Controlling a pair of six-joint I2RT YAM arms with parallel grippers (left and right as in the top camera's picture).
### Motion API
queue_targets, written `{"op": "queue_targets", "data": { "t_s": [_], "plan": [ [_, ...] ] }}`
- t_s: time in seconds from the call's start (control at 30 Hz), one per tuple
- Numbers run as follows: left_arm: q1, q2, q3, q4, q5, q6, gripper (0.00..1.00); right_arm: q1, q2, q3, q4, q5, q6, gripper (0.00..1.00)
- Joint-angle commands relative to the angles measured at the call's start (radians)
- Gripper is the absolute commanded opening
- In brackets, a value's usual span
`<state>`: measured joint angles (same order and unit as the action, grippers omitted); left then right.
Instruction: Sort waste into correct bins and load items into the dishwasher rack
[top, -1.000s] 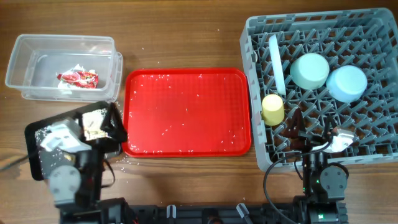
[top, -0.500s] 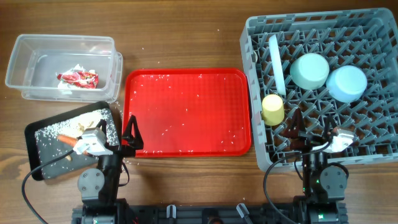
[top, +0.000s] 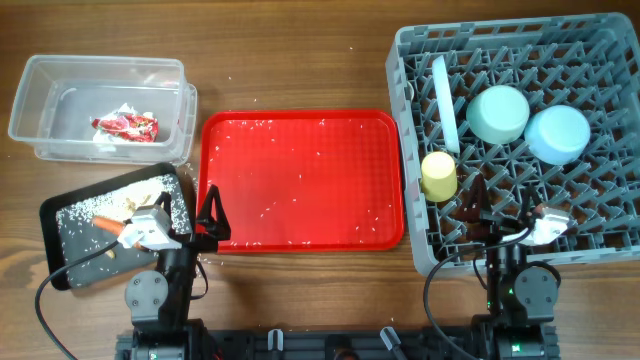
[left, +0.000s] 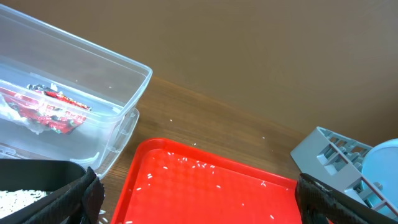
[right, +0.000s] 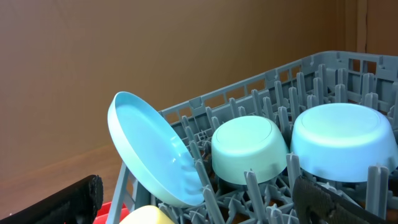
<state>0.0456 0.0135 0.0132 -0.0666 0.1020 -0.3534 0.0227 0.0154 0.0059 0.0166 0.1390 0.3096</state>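
dishwasher rack (top: 400, 180): cropped at right | yellow cup (right: 146, 218): cropped at bottom

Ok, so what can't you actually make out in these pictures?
Overhead: the left arm covers the near right corner of the black tray.
Overhead: the right arm covers the near edge of the rack; anything beneath is hidden.
Left wrist: the clear tub is cut off by the left edge.
Right wrist: the yellow cup is only a sliver at the bottom edge.
Overhead: the white specks on the red tray are too small to identify.
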Motion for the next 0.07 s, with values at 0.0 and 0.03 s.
{"op": "queue_targets", "data": {
  "t_s": [0.0, 0.03],
  "plan": [
    [-0.005, -0.011, -0.008, -0.002, -0.017, 0.009, 1.0, -0.003, -0.011, -0.001, 0.006, -0.005, 0.008, 1.0],
    [-0.005, -0.011, -0.008, -0.002, -0.017, 0.009, 1.0, -0.003, -0.011, -0.001, 0.005, -0.005, 0.008, 1.0]
  ]
}}
